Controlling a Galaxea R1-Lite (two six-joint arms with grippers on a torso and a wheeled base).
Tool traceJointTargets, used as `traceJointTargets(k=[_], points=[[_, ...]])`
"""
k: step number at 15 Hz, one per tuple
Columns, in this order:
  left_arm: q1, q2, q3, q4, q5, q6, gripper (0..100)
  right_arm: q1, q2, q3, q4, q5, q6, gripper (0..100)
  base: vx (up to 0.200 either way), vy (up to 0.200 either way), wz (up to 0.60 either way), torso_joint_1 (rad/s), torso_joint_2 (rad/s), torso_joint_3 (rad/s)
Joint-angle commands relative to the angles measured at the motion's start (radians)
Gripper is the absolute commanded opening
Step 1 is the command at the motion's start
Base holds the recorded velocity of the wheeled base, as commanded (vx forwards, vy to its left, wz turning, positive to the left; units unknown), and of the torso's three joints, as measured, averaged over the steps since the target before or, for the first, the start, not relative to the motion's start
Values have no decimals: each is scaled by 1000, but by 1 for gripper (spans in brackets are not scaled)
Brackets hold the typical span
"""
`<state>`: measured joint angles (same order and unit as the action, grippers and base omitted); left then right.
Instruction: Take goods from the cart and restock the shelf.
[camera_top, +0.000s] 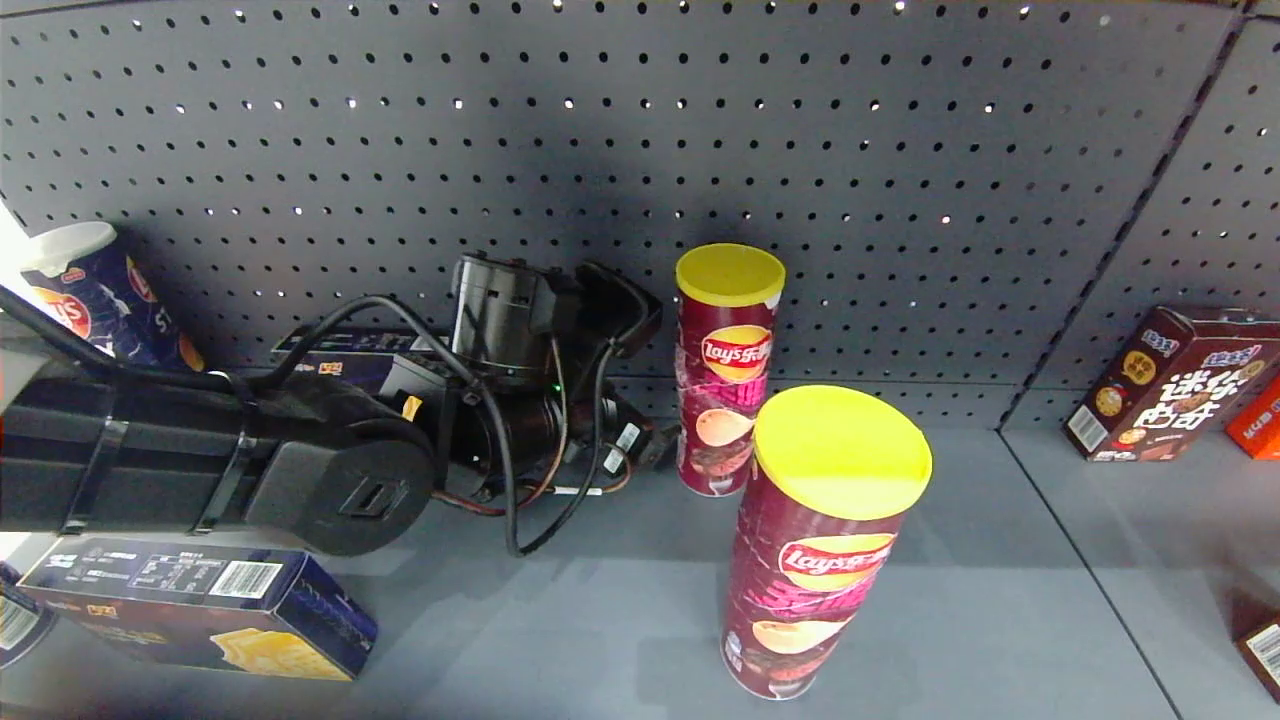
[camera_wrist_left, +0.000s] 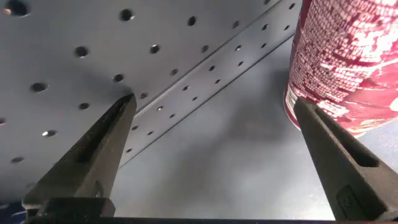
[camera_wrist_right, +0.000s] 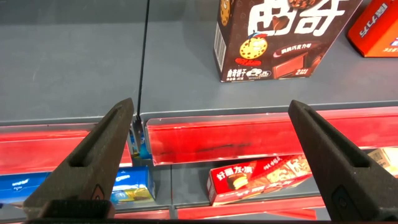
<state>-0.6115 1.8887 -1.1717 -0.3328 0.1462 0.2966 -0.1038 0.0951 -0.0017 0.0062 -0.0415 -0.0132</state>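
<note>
The left claw (camera_wrist_left: 212, 102) gaped empty just beside the rear chip can (camera_top: 728, 370), which stood upright on the shelf (camera_top: 600, 620) with a second can (camera_top: 820, 540) in front of it. Placing did not look done; the next move called for nudging that can a little to the right. The right claw (camera_wrist_right: 211, 106) gaped too.

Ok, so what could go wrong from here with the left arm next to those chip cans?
The left claw is open and empty, close beside the rear can; a sideways move could tip that tall upright can. It might then knock the front can standing near it.
</note>
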Motion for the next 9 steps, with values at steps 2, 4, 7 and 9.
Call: traceJointTargets(k=[2, 4, 7, 9], points=[[-8, 9, -2, 0, 1, -2, 100, 0, 2, 0, 0, 0, -1, 100, 0, 0, 0, 0, 0, 0], [-11, 9, -2, 0, 1, -2, 100, 0, 2, 0, 0, 0, -1, 100, 0, 0, 0, 0, 0, 0], [-22, 9, -2, 0, 3, -5, 100, 1, 2, 0, 0, 0, -1, 100, 0, 0, 0, 0, 0, 0], [-31, 9, -2, 1, 3, -7, 100, 0, 2, 0, 0, 0, -1, 100, 0, 0, 0, 0, 0, 0]])
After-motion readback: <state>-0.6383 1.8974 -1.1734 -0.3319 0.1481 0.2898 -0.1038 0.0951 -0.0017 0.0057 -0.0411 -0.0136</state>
